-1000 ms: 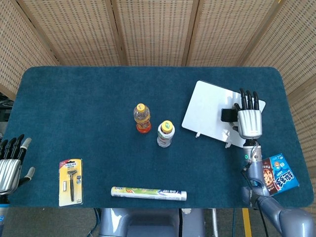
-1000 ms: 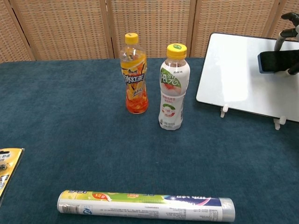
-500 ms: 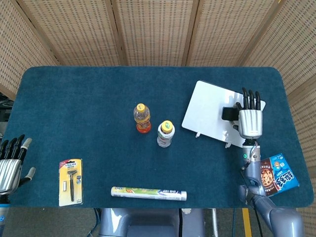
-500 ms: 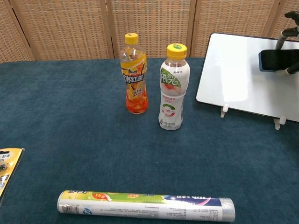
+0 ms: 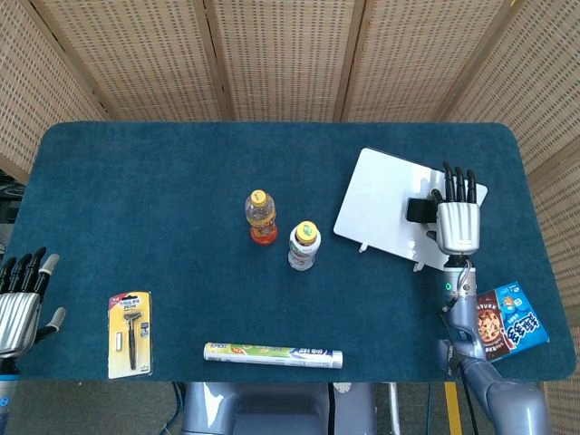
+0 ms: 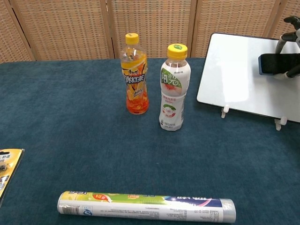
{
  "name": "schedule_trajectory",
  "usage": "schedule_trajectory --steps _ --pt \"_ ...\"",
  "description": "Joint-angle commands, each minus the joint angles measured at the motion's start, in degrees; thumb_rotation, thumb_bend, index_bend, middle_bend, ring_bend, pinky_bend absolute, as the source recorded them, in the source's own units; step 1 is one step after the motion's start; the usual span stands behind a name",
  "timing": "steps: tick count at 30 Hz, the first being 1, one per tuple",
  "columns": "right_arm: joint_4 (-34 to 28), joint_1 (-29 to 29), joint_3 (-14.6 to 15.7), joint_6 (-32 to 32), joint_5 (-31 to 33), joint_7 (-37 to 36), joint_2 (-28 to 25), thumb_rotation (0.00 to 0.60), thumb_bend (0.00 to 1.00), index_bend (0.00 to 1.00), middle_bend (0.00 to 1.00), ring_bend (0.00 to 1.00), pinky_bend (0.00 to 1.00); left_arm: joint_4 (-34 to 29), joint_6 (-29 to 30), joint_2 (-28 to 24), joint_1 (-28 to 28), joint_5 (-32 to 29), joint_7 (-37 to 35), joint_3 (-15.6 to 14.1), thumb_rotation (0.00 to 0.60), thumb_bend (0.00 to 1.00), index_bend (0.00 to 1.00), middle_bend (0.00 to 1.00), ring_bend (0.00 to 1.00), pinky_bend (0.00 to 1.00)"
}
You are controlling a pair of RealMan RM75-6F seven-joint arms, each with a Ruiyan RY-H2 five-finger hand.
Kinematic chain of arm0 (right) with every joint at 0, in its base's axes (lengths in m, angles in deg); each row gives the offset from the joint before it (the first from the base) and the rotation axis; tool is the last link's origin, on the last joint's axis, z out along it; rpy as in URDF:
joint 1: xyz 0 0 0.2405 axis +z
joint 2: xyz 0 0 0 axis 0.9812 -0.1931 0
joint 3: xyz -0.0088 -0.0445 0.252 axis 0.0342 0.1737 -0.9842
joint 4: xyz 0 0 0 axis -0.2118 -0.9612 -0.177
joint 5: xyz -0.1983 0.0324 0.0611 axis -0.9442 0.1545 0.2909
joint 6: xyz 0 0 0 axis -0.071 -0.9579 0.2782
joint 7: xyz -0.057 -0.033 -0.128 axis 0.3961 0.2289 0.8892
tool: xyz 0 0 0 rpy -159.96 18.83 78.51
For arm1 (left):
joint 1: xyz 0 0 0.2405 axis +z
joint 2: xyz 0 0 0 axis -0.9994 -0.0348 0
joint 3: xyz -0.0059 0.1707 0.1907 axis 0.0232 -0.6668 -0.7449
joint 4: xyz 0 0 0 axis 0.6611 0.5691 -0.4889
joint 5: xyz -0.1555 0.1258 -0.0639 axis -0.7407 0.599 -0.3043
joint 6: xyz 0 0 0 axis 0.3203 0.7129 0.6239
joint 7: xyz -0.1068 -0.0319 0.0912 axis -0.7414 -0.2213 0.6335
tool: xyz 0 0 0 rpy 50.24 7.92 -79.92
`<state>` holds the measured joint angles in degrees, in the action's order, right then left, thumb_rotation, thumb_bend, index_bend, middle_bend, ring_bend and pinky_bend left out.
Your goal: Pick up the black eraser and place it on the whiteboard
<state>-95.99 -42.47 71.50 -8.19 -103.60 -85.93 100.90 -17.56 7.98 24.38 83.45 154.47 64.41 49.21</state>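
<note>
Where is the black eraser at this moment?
In the head view, the black eraser is at the table's right side, over the whiteboard, held by the right hand.

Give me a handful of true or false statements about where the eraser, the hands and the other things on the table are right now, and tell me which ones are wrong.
1. The black eraser is over the whiteboard, in the right hand. True.
2. The left hand is holding the razor pack. False: it is at the table's left edge, apart from the pack, holding nothing.
3. Both bottles are lying on their sides. False: the orange bottle and the white bottle stand upright.
4. The long roll lies flat near the front edge of the table. True.
5. The snack packet sits on the whiteboard. False: it lies near the table's right front corner, off the board.
</note>
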Motion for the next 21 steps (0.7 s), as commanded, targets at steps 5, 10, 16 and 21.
schedule_trajectory --steps 5,10,16,21 --pt "-0.47 0.23 -0.34 -0.68 0.62 -0.10 0.22 0.600 0.16 0.52 0.06 0.00 0.00 -0.11 0.25 0.03 0.11 0.17 0.10 -0.05 0.600 0.33 0.00 0.00 0.00 0.00" --pt "-0.45 0.26 -0.35 -1.51 0.93 -0.06 0.48 0.600 0.16 0.52 0.06 0.00 0.00 -0.11 0.13 0.00 0.07 0.06 0.05 -0.02 0.600 0.33 0.00 0.00 0.00 0.00" --pt "0.39 0.43 -0.22 -2.52 1.18 -0.16 1.11 0.600 0.16 0.52 0.06 0.00 0.00 -0.12 0.11 0.03 0.04 0.01 0.09 0.02 0.600 0.33 0.00 0.00 0.00 0.00" --pt "1.13 0.49 -0.21 -2.92 1.34 -0.68 1.56 0.600 0.16 0.52 0.06 0.00 0.00 -0.19 0.06 0.03 0.05 -0.06 0.19 0.00 0.600 0.33 0.00 0.00 0.00 0.00"
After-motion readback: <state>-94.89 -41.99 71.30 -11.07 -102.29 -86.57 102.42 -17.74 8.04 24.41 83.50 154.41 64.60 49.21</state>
